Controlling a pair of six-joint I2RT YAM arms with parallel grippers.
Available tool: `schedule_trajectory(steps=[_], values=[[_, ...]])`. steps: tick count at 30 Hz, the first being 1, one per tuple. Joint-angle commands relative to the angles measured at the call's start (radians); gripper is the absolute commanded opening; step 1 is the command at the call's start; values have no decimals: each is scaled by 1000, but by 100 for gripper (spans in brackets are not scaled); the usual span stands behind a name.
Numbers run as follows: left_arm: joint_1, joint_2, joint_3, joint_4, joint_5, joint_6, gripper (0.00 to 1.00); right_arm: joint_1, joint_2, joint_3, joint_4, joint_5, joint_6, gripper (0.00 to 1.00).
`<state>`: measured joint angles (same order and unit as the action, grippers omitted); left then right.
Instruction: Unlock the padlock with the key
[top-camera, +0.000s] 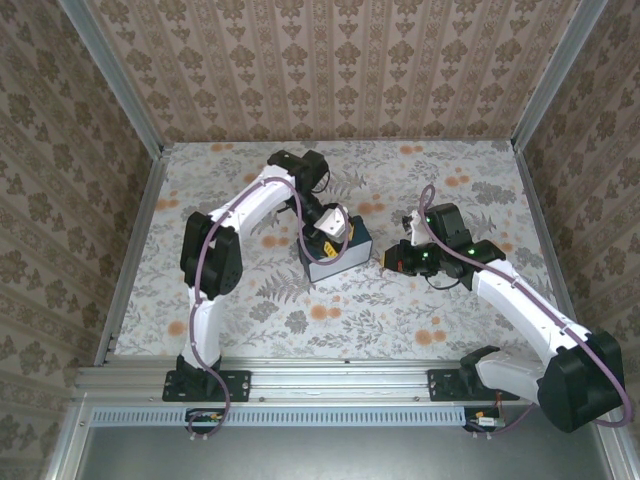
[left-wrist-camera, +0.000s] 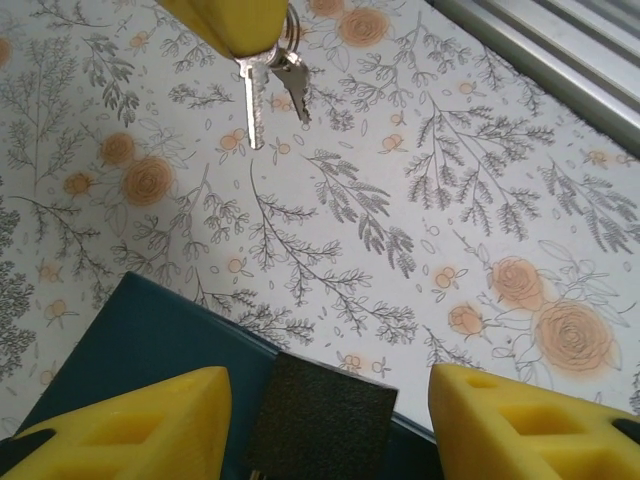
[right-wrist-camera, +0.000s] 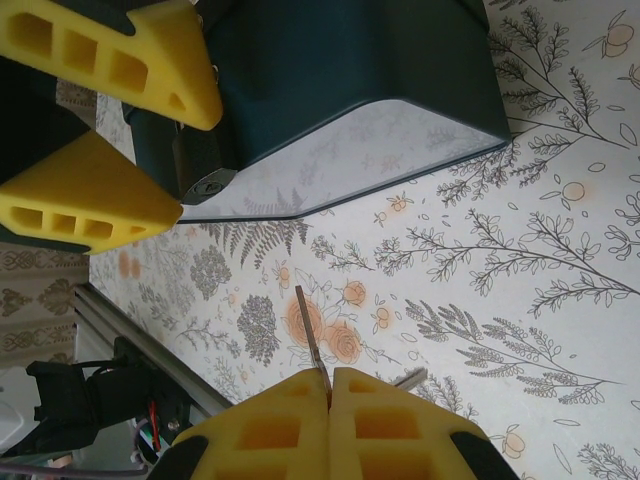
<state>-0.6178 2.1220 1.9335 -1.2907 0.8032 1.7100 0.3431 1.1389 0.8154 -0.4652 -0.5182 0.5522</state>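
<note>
Two yellow fingers of the right gripper (right-wrist-camera: 329, 378) press flat together on the key (right-wrist-camera: 310, 335), its slim blade sticking out over the floral table (top-camera: 300, 320), with a second key (left-wrist-camera: 297, 90) dangling beside it. Just beyond, clear of the key's tip, the left gripper (left-wrist-camera: 328, 378) stands part-open astride the black padlock (left-wrist-camera: 320, 425), with small gaps either side, at the blue box's (top-camera: 340, 262) edge.

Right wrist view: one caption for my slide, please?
Right gripper, shut on the key, faces the padlock flanked by the open left gripper.
</note>
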Motion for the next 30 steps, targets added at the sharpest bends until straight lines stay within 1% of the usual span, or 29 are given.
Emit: schedule_trajectory(steps=[1,6,11,16,21,26,30], values=[[-3,-3,-1,-37,18,7,55,1,-1,-18,28,-22,-3,0],[5,1,-26,10,0,-15,55,1,-5,-21,31,-23,2,0],[4,33,9,6,5,-18,54,1,-7,-18,28,-23,3,0],[4,35,-1,7,1,-21,44,3,-15,-27,55,-46,30,0],[1,5,-55,46,-1,-46,35,7,-16,-64,154,-91,89,0],[1,-13,-77,92,5,-96,27,26,-11,-122,311,-123,167,0],[0,-38,-104,127,23,-133,25,49,-3,-161,438,-102,246,0]])
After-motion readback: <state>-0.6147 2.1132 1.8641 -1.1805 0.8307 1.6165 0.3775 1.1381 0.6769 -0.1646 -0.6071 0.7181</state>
